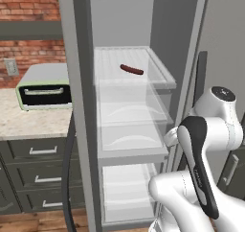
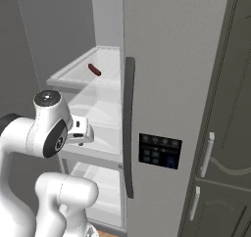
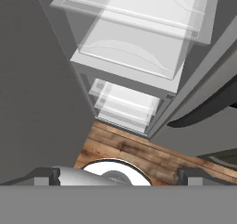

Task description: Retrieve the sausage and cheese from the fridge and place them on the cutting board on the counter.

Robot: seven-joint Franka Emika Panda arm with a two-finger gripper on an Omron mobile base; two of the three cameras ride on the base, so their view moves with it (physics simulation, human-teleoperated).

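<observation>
Behind the worktop you see a red brick wall (image 1: 28,53) with a pale wall socket (image 1: 10,67) and a grey shelf (image 1: 28,29) running across it. A pale green toaster oven (image 1: 45,88) stands there above dark grey drawers (image 1: 40,166) with silver handles. You have a wooden plank floor (image 3: 139,151) below and tall dark cabinet doors (image 2: 220,172) to the right.

We see the sausage (image 1: 131,69) lying alone on the fridge's top translucent shelf (image 1: 158,65), around the middle. Left of the fridge (image 1: 79,106), a pale green appliance, probably a toaster oven (image 1: 44,88), sits on the speckled counter (image 1: 28,123).
</observation>
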